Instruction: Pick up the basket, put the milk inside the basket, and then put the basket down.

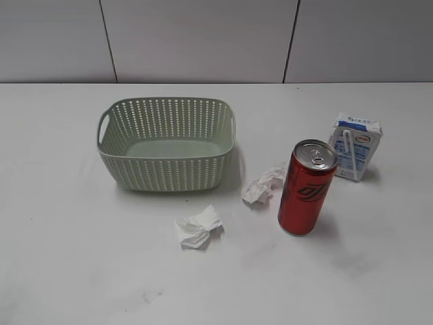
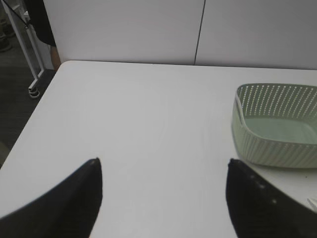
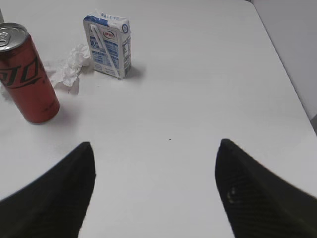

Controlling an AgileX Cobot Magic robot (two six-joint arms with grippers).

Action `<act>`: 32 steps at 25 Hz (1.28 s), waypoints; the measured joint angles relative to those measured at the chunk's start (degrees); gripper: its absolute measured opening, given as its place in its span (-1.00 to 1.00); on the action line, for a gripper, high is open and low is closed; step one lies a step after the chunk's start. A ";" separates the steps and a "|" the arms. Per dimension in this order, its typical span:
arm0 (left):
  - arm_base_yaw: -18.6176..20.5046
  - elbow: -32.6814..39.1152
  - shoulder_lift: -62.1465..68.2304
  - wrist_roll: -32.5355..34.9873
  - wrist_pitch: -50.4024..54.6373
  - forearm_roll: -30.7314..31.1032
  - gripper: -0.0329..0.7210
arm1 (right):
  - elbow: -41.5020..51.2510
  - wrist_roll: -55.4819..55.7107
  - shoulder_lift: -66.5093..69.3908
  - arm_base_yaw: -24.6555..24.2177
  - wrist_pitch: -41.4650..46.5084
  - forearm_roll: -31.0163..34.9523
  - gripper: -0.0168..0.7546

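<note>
Sage-green basket (image 1: 167,143) sits empty on our bench (image 1: 67,257), milk (image 1: 356,146) well right of it, behind the can (image 1: 307,187). Left pincer (image 2: 163,171) spread, basket ahead-right. Right pincer (image 3: 153,148) spread, ready for the milk.

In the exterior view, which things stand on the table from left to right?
Pale sage-green perforated plastic basket → crumpled white paper nearer the camera → second crumpled white paper → tall red drink can → small white and blue milk carton.
</note>
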 joint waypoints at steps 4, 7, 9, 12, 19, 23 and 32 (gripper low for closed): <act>-2.19 -1.50 4.80 0.00 -2.98 -0.86 0.63 | 0.00 0.00 0.00 0.00 0.00 0.00 0.57; -4.65 -2.87 9.26 0.00 -4.66 -0.92 0.62 | 0.00 0.00 0.00 0.00 0.00 0.02 0.57; -5.77 -4.43 13.18 0.00 -5.29 -0.97 0.62 | 0.00 0.00 0.00 0.00 0.00 0.02 0.57; -6.06 -8.07 20.88 0.00 -5.64 -1.51 0.62 | 0.00 0.00 0.00 0.00 0.00 0.02 0.57; -6.06 -20.02 39.96 0.00 -5.33 -7.02 0.61 | 0.00 0.00 0.00 0.00 0.00 0.07 0.57; -6.06 -28.14 51.00 0.00 -1.26 -7.72 0.61 | 0.00 0.07 0.00 0.00 0.00 0.07 0.57; -9.30 -42.47 72.04 -0.08 5.13 -9.64 0.61 | 0.00 0.07 0.00 0.00 0.00 0.07 0.57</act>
